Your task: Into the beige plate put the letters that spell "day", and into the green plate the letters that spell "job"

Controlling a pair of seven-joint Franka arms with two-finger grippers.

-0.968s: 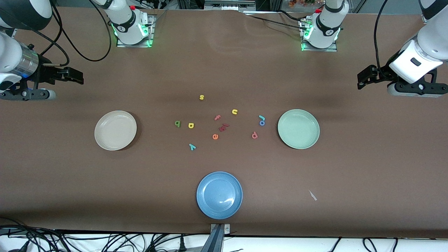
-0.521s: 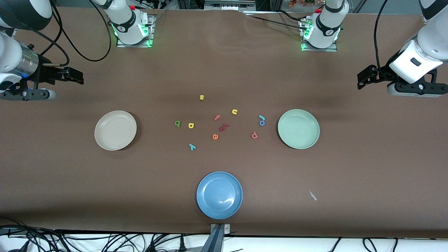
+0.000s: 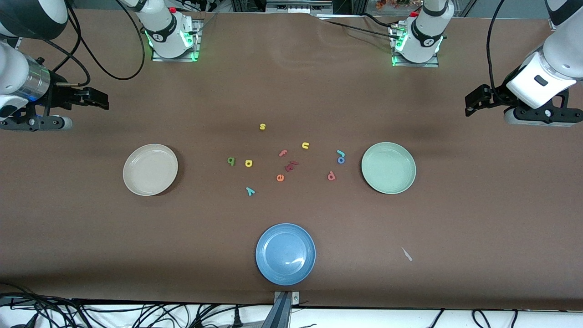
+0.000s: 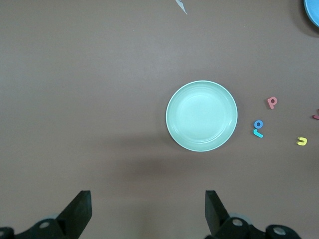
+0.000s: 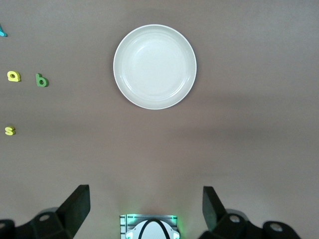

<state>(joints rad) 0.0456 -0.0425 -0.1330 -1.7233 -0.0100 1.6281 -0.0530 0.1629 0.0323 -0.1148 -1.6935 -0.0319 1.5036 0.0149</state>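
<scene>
The beige plate lies toward the right arm's end and the green plate toward the left arm's end; both hold nothing. Between them on the table lie the green b, yellow a, teal y, teal j, blue o and salmon d. My right gripper hangs open and holds nothing, out at its end of the table. My left gripper hangs open the same way at its own end, with the green plate in its wrist view.
A blue plate sits near the front edge. Other letters lie among the task's own: yellow s, yellow u, salmon f, orange e and dark red pieces. A pale scrap lies nearer the camera than the green plate.
</scene>
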